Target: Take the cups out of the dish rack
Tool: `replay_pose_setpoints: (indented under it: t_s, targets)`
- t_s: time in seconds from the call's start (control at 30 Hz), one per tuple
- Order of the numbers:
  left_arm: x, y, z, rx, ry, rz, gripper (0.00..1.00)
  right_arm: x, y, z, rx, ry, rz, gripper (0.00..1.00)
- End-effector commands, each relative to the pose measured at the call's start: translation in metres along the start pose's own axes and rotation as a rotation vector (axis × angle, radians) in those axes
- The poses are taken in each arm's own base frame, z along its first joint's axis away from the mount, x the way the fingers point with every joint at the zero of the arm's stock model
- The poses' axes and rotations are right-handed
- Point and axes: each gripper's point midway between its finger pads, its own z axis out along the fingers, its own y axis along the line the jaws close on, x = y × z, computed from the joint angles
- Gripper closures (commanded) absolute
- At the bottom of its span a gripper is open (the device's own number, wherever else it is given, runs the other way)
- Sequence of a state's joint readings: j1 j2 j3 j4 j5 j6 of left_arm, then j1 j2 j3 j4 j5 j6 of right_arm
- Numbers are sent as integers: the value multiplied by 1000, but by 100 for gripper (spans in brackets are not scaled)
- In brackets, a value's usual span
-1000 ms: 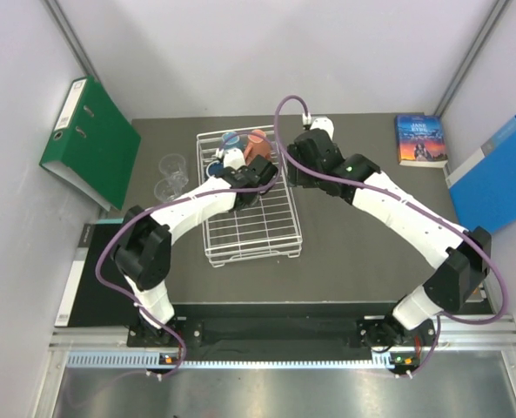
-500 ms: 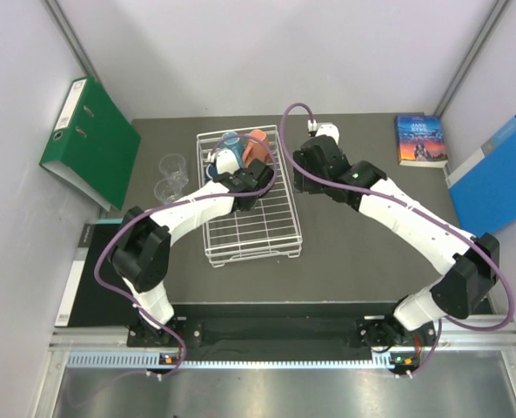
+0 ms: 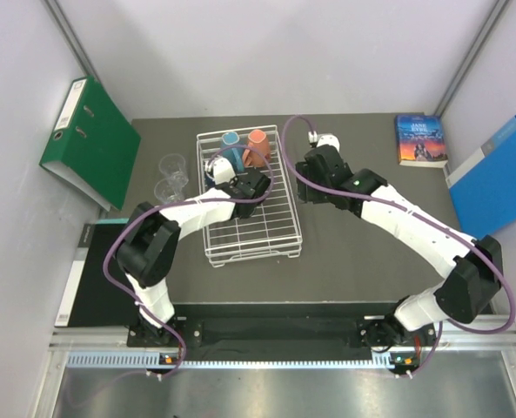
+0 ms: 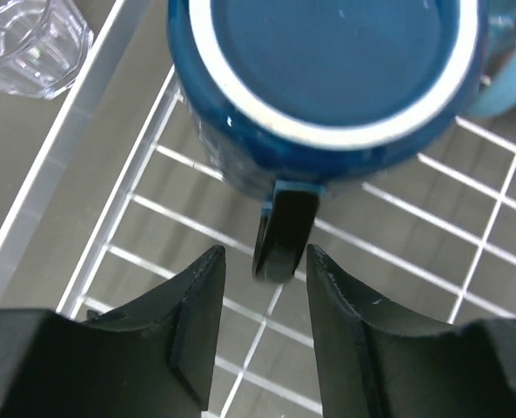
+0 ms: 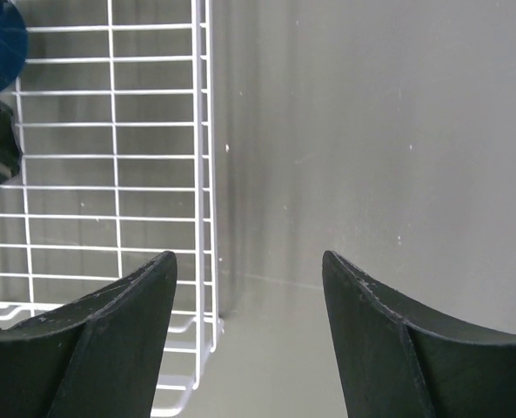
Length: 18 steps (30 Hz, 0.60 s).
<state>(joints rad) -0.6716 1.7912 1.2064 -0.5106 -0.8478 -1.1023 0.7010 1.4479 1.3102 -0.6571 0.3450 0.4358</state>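
The white wire dish rack (image 3: 258,228) stands mid-table. At its far end are a light-blue mug (image 3: 231,139), an orange mug (image 3: 258,139) and a dark-blue mug (image 3: 224,163). Two clear glasses (image 3: 169,177) stand on the table left of the rack. My left gripper (image 3: 237,177) is open. In the left wrist view its fingertips (image 4: 264,261) flank the handle (image 4: 284,228) of the upturned dark-blue mug (image 4: 327,61) without touching it. My right gripper (image 3: 312,185) is open and empty over bare table just right of the rack (image 5: 202,131).
A green binder (image 3: 88,139) leans at the far left. A book (image 3: 421,139) and a blue folder (image 3: 497,174) lie at the far right. A black pad (image 3: 88,270) lies at the near left. The light-blue mug (image 4: 505,78) stands close beside the dark-blue one.
My right arm has moved only a little and is still just right of the rack. My left gripper has edged toward the dark-blue mug.
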Motion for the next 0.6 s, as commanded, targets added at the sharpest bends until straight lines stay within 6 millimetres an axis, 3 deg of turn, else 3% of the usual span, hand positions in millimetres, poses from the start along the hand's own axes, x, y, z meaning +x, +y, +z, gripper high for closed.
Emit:
replay_pose_setpoints:
  t_s: [0.0, 0.13, 0.47, 0.57]
  targets:
    - [-14, -6, 14, 16, -85, -66, 54, -14, -6, -13, -23, -69, 21, 33]
    - [-15, -3, 19, 22, -102, -72, 54, -7, -7, -12, -33, -58, 28, 33]
    - [-31, -12, 9, 62, -120, -84, 55, 1, -7, -5, -32, -41, 27, 33]
    - [-33, -13, 12, 53, -130, -71, 64, 2, -4, -1, -36, -34, 28, 33]
